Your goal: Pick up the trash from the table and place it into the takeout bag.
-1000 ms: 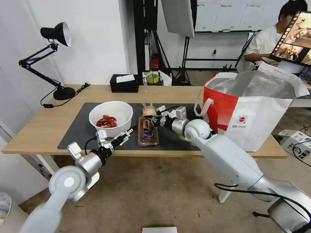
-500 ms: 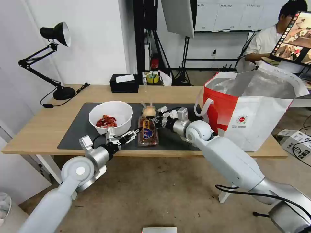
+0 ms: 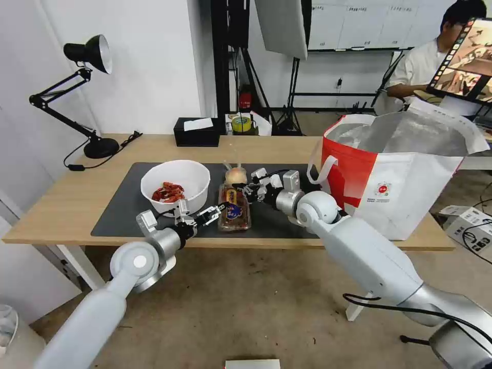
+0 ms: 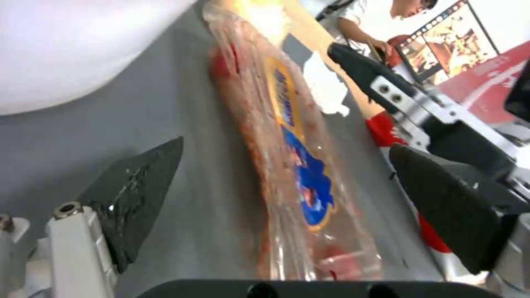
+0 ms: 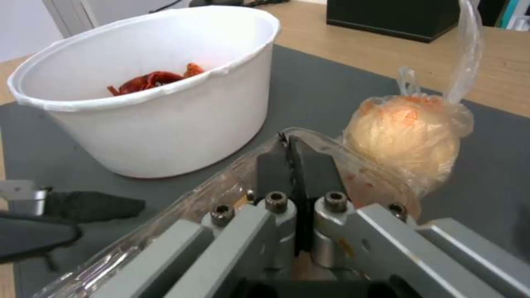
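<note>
Item: clear hinged plastic food tray [image 3: 234,208], lying on the dark grey mat [image 3: 128,200] of the table [image 3: 61,200], between the white bowl [image 3: 176,186] and the takeout bag [image 3: 400,174]. Likely light, thin-walled, flexible and slick; best taken at a rim edge.
Right gripper [image 3: 245,190]: jaws pinched shut on the tray's far rim, a closure seen plainly in the right wrist view, beside the small clear bag with tan lump [image 5: 411,136].
Left gripper [image 3: 215,211]: jaws spread wide at the tray's near end, straddling it in the left wrist view; takeout bag's handle beyond
</note>
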